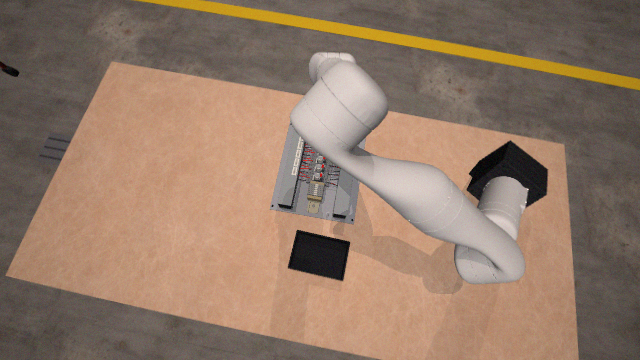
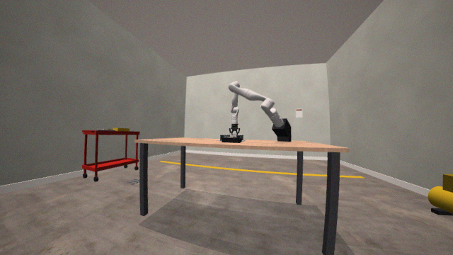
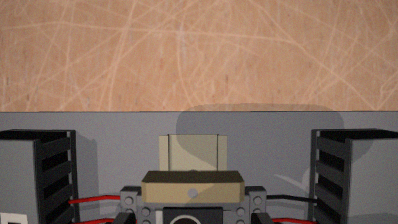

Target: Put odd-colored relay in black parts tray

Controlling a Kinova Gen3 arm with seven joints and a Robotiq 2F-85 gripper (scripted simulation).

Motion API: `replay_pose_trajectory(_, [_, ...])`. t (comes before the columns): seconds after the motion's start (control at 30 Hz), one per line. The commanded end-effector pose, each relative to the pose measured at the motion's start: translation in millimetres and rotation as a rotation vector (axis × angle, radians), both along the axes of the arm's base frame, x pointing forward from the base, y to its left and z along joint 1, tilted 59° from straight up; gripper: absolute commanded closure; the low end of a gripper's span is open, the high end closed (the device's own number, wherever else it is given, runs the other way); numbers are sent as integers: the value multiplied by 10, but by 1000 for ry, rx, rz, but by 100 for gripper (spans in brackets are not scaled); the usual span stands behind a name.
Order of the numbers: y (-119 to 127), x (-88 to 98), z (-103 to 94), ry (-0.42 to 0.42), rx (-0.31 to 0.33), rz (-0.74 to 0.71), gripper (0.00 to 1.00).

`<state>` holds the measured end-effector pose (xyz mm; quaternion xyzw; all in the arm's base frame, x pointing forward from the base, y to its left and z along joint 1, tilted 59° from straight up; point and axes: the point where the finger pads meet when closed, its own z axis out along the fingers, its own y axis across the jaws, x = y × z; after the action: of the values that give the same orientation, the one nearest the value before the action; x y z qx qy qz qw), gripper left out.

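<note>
The grey relay panel lies flat on the table, with a row of relays down its middle. A few relays with red buttons show beside the arm; the rest are hidden under it. In the wrist view my gripper is open and low over the panel's near end. Its dark fingertips stand on either side of a dark-topped relay at the bottom edge, just behind a beige terminal block. I cannot tell the colour of that relay's button. The black parts tray lies in front of the panel. In the side view my gripper points straight down onto the panel.
Two black slotted cable ducts flank the relay row, with red wires running between them. The arm's black base stands at the table's right. A red cart stands off to the left on the floor.
</note>
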<state>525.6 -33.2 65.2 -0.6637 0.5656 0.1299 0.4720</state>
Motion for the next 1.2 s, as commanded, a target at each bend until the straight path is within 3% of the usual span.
replay_pose_trajectory(0.0, [-11,2,2,-1,-1,-2,39])
replay_pose_trajectory(0.57, [-11,2,2,-1,-1,-2,39])
replay_pose_trajectory(0.6, [-11,2,2,-1,-1,-2,100])
replay_pose_trajectory(1.17, [-11,2,2,-1,-1,-2,100])
